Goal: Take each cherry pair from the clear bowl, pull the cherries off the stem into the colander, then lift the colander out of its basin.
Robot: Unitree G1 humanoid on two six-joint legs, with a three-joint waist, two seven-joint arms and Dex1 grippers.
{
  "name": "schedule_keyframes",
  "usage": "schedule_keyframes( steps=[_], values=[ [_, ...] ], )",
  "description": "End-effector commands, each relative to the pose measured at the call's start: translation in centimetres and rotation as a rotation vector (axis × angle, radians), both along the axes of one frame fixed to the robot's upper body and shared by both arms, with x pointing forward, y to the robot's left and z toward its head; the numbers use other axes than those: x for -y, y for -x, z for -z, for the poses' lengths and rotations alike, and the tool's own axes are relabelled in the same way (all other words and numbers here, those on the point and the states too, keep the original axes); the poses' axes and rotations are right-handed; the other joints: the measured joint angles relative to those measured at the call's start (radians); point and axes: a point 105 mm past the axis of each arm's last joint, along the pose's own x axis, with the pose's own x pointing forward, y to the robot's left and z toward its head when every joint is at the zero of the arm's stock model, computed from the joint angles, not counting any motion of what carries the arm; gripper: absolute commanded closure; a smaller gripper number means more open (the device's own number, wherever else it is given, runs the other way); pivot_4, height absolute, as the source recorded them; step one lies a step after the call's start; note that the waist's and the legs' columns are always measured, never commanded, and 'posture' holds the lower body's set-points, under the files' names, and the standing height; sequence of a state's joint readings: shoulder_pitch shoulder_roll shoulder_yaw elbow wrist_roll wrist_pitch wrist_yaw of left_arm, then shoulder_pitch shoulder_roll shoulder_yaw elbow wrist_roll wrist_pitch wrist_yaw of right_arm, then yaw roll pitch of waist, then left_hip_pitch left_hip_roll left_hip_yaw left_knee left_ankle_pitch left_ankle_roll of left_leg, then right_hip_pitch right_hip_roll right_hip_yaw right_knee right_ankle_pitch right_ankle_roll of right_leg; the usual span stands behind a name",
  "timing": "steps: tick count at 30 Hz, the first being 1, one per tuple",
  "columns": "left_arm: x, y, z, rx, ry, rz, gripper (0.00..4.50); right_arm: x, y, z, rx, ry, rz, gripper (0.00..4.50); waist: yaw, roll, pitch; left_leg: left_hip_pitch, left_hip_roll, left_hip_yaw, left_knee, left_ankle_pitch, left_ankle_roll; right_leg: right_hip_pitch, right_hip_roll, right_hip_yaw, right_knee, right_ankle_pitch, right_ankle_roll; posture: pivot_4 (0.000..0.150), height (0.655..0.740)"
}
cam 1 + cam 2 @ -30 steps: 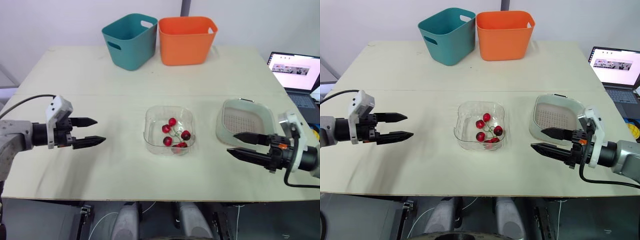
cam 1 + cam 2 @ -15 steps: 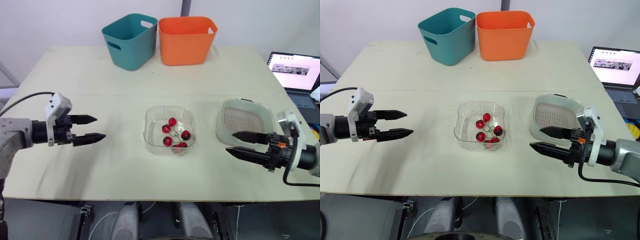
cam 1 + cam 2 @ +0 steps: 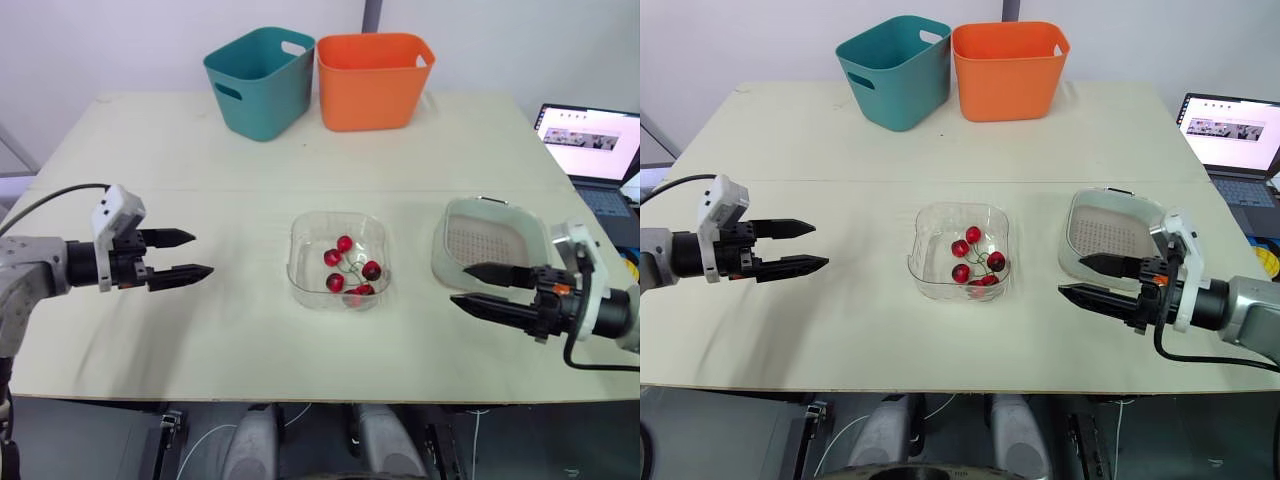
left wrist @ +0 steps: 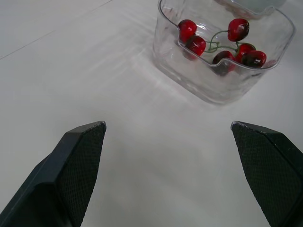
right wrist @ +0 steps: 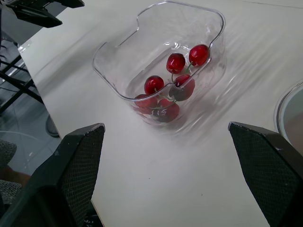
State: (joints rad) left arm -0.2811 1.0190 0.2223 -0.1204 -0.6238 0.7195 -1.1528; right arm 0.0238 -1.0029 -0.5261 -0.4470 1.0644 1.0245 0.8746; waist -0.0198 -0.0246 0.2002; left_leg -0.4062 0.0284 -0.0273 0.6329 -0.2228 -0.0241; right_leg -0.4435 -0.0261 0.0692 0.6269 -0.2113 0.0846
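Red, glossy cherries (image 3: 347,270) were seen lying in the clear bowl (image 3: 308,238), several of them joined by thin green stems and gathered toward its middle and near-right part. The bowl was square with rounded corners and transparent walls, and it stood on the pale desk (image 3: 200,160).

Right of the bowl, a white perforated colander (image 3: 495,240) was seated in its pale basin (image 3: 440,262), set apart from the bowl by a strip of bare desk.

The left hand (image 3: 202,254) was held well to the left of the bowl, its two black fingers spread and pointed toward it, with nothing between them. The right hand (image 3: 459,284) was held to the right of the bowl, on the near side of the colander, its fingers likewise spread and empty.

Bare desk lay between the bowl and each hand, and in front of the bowl up to the near edge. Behind the bowl, a teal bin (image 3: 258,80) and an orange bin (image 3: 373,80) stood side by side near the far edge. A laptop (image 3: 590,140) was seen far to the right of the bowl, beyond the desk's edge.
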Motion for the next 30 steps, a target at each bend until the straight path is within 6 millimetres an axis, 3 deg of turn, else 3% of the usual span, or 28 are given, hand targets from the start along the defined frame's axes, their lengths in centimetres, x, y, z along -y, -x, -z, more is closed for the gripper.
schedule_keyframes(
  steps=[1,7,11,19,27,30],
  values=[
    [0.1,-0.1,-1.3,0.052,0.01,0.004,0.04,0.1,-0.2,-0.7,0.02,0.038,0.012,0.0,0.0,0.0,0.0,0.0,0.0,0.0,0.0,0.0,0.0,0.0,0.0,0.0,0.0,0.0,0.0,0.15,0.74],
    [0.3,-0.3,-2.6,0.08,0.011,0.024,0.04,-2.0,-1.2,-3.9,0.053,0.041,-0.034,0.0,-0.005,0.0,0.0,0.0,0.0,0.0,0.0,0.0,0.0,0.0,0.0,0.0,0.001,0.0,0.0,0.15,0.74],
    [1.7,0.1,-4.2,0.097,-0.005,0.11,0.04,-5.5,-2.1,-6.3,0.103,0.074,-0.155,0.0,-0.01,0.0,0.0,0.0,0.0,0.0,0.0,0.0,0.0,-0.001,0.0,0.0,0.001,0.0,0.0,0.15,0.74],
    [4.6,1.0,-5.6,0.099,-0.091,0.335,0.04,-12.2,-6.4,-4.4,0.077,0.254,-0.232,0.0,-0.027,0.0,0.0,-0.002,0.001,0.0,-0.001,0.0,0.0,-0.003,0.001,0.0,0.001,0.001,-0.002,0.15,0.74],
    [5.8,0.8,-5.1,0.102,-0.08,0.369,0.04,-14.3,-8.9,-1.9,0.085,0.468,-0.281,0.0,-0.026,0.0,0.0,-0.003,0.0,0.0,0.0,0.0,0.0,-0.004,0.001,0.0,0.002,0.001,-0.002,0.15,0.74],
    [6.1,0.9,-5.0,0.1,-0.071,0.366,0.0,-14.1,-9.5,-2.2,0.16,0.578,-0.331,0.66,-0.026,0.0,0.0,-0.003,0.001,0.0,0.0,0.0,0.0,-0.004,0.001,0.0,0.003,0.001,-0.001,0.15,0.74]
  ],
)
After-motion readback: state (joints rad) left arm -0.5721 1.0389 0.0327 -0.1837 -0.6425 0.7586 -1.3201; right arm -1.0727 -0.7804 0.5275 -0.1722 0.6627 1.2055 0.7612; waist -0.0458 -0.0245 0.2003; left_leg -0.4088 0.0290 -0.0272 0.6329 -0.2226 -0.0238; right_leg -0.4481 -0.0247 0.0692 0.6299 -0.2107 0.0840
